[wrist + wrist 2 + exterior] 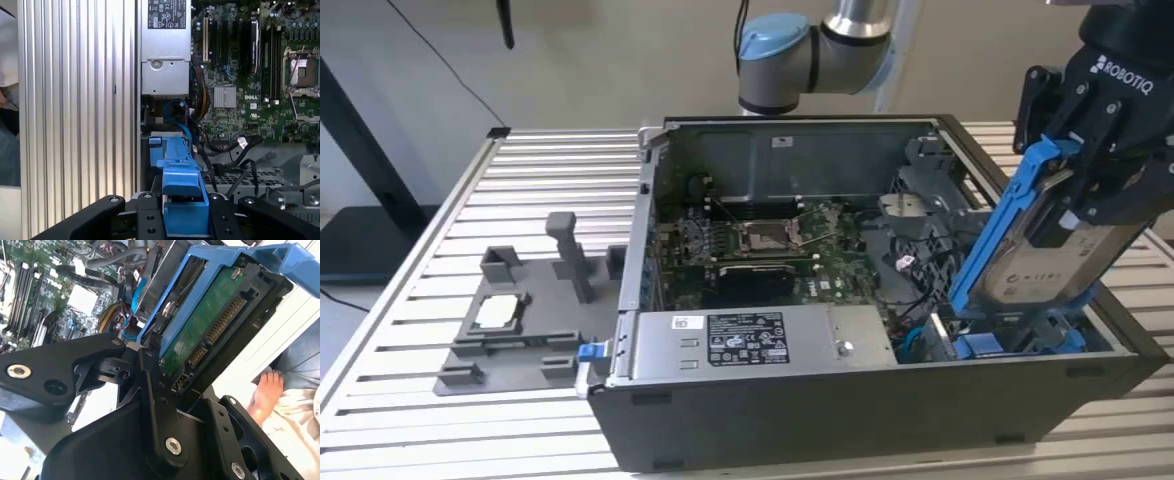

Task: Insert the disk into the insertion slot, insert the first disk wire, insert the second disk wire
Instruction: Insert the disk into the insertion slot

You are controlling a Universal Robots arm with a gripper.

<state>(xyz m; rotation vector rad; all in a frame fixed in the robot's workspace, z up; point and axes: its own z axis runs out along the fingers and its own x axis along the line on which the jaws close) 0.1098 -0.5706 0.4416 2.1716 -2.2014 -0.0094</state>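
My gripper [1083,205] is shut on the disk [1047,258], a silver-grey drive in a bright blue frame. The disk is held tilted, its lower end over the insertion slot [1003,343], a dark bay with blue parts at the case's front corner on the exterior view's right. In the second wrist view the gripper [186,390] clamps the disk [210,327] near its green board and connectors. The first wrist view shows the gripper [182,217] around the disk's blue end tab [180,182]. Loose blue and black cables [227,150] lie beside the bay; which are the disk wires I cannot tell.
The open computer case [854,420] sits on a slatted metal table [560,170]. Inside are the green motherboard [767,245] and a grey power-supply box [747,340]. A grey fixture [520,320] stands on the exterior view's left. Part of a person [280,385] is beside the table.
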